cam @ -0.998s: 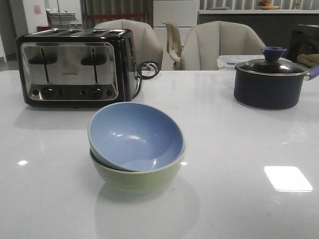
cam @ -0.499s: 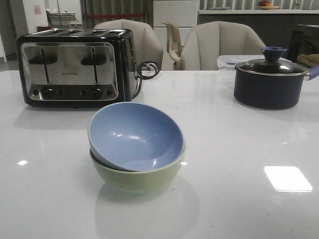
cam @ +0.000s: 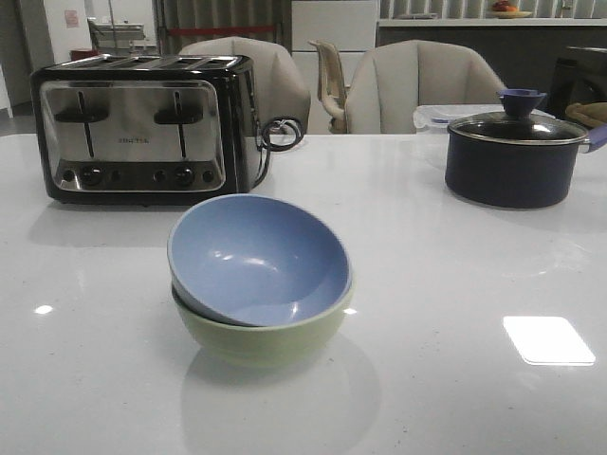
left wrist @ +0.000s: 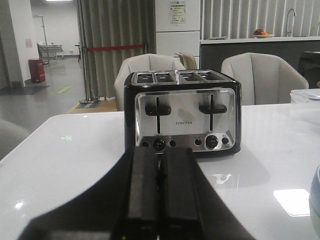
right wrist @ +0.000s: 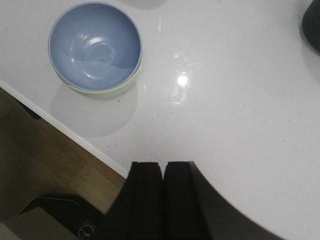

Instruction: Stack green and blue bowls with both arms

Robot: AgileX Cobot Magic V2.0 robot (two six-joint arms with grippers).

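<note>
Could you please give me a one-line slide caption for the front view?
Blue bowl nested, tilted, inside green bowl on white table, toaster and lidded pot behind.

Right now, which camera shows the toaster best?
The left wrist view: the toaster sits centred, whole, slots and label readable. The front view shows it whole but off to the left side. The right wrist view doesn't show it.

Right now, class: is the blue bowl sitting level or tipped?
Tipped: the blue bowl sits askew in the green bowl, its rim higher toward the toaster.

Beige chairs (cam: 417, 85) behind a glossy white table (cam: 455, 284).
</note>
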